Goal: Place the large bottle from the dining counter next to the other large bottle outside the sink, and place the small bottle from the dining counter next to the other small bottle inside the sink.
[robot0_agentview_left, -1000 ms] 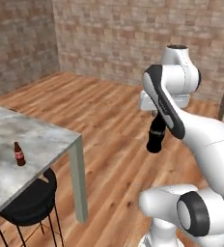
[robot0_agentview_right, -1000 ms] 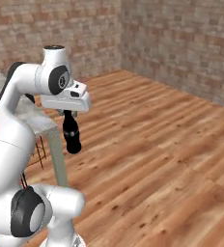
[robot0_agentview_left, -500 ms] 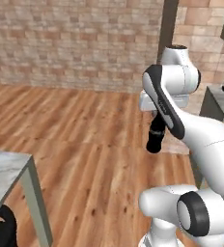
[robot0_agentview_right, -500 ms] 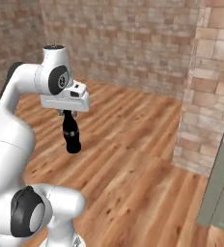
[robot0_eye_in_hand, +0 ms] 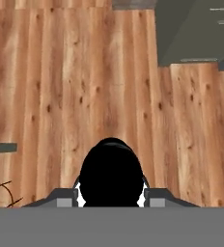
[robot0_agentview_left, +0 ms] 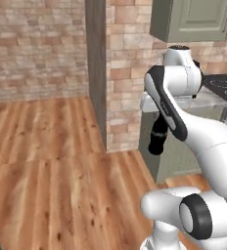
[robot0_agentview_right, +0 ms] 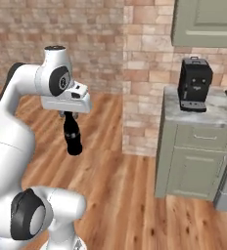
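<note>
My gripper (robot0_agentview_right: 70, 117) is shut on the neck of the large bottle (robot0_agentview_right: 72, 137), a tall black one that hangs upright below the hand, well above the wooden floor. In the left base view the same large bottle (robot0_agentview_left: 158, 139) hangs under the gripper (robot0_agentview_left: 160, 119) in front of a green cabinet. From the hand view, the large bottle (robot0_eye_in_hand: 111, 173) is a round black shape between the fingertips (robot0_eye_in_hand: 145, 194). The small bottle and the sink are out of view. A thin grey strip (robot0_eye_in_hand: 0, 147) at the hand view's left edge may be the dining counter; I cannot tell.
A brick pillar (robot0_agentview_left: 123, 73) stands ahead. Right of it is a green base cabinet (robot0_agentview_right: 193, 161) with a stone top carrying a black coffee machine (robot0_agentview_right: 194, 84). A stove (robot0_agentview_left: 223, 85) lies further right, and wall cabinets (robot0_agentview_right: 206, 22) hang above. Open wooden floor (robot0_agentview_left: 47, 161) stretches to the left.
The whole scene has swung as the base turned: the dining counter with the brown bottle left the views and the brick pillar and kitchen cabinets came in. The arm holds the bottle as before.
</note>
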Controlling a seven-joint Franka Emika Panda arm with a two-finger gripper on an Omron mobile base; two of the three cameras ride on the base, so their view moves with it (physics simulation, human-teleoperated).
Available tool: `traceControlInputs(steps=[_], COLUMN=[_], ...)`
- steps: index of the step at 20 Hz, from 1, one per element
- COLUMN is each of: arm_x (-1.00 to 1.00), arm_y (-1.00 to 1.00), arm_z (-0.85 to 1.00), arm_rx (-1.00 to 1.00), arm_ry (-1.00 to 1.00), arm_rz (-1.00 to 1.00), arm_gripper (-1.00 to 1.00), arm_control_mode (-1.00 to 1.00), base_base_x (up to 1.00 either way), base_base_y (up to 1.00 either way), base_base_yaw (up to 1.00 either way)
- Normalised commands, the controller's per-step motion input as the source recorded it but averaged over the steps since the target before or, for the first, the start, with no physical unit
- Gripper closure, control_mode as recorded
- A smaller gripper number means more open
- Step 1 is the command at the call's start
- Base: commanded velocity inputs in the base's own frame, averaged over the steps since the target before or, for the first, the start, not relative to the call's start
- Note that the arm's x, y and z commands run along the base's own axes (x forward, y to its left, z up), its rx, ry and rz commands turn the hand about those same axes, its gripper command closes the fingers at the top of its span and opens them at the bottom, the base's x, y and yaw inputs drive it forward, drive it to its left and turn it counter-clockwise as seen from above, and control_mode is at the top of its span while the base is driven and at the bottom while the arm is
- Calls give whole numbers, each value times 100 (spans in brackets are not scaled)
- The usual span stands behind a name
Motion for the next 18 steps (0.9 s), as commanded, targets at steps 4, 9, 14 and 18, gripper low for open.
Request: traceControlInputs(steps=[4,9,14,18], arm_x=[0,0,0,0], arm_y=[0,0,0,0], arm_z=[0,0,0,0], arm_rx=[0,0,0,0], arm_ry=[0,0,0,0], arm_rz=[0,0,0,0], arm_gripper=[100,100,100,100], arm_control_mode=[100,100,100,100], base_base_x=[-5,-4,0,0], base_base_y=[-16,-12,-3,0], base_base_yaw=[-57,-54,-59,-59])
